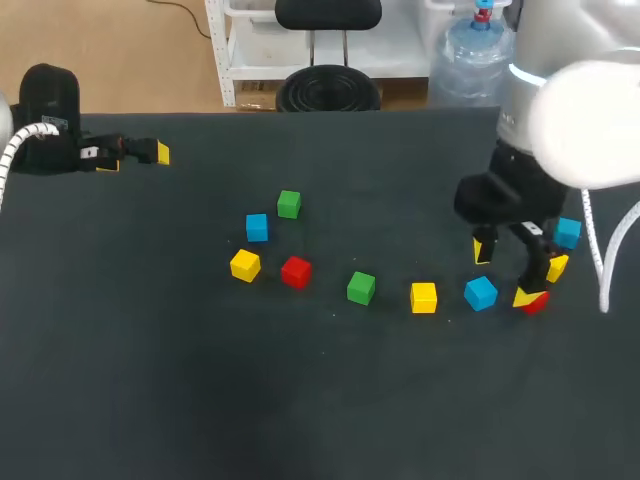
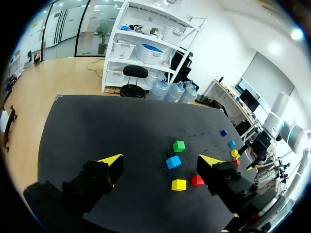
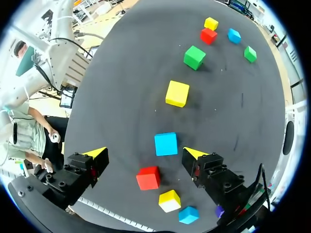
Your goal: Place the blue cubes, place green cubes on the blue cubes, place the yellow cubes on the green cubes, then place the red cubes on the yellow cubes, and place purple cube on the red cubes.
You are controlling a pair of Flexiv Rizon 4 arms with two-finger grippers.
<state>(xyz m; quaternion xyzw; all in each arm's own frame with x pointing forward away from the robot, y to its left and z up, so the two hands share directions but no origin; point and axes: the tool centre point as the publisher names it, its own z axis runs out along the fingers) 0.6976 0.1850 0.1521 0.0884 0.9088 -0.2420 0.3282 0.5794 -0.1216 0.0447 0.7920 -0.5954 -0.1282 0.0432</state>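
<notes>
Blue cubes (image 3: 166, 143): three
Green cubes (image 3: 194, 57): two
Yellow cubes (image 3: 177, 93): three
Red cubes (image 3: 148, 177): two
Purple cube (image 2: 223, 132): one
Left gripper (image 2: 161, 159): released, empty
Right gripper (image 3: 145, 152): released, empty

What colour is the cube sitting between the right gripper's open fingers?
Blue. The cube shows best in the right wrist view, inside the open right gripper.

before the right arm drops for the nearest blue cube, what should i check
1. Right tool open and empty: ok.
2. Only the blue cube between its fingers: not ok, in the right wrist view the red cube shows between them too.
3. Blue cube apart from the red cube, not touching: ok.
4. Left tool parked at the far left of the table: ok.
5. Right tool's height above the table: cannot tell.
</notes>
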